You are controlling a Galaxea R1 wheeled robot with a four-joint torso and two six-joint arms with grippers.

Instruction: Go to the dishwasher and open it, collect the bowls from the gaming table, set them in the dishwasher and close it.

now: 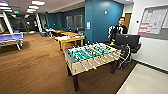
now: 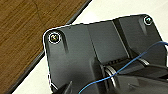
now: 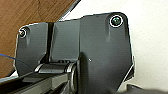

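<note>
Right under the robot, the wrist views show the floor: brown carpet [image 2: 22,32] on one side and pale smooth floor [image 3: 150,37] on the other, with a dark strip between them. I cannot tell if either tool is released or clenched. The head view shows the room ahead. Closest is a foosball table [image 1: 92,56] with a green field and rods, set slantwise on the carpet. Just behind it a person [image 1: 119,28] stands by a dark screen [image 1: 127,40]. Farther back is a work table [image 1: 70,39], with a white worktop and yellow-wood sides; its long side runs away toward the back-left. Far off on the left is a blue ping-pong table [image 1: 11,38].
</note>
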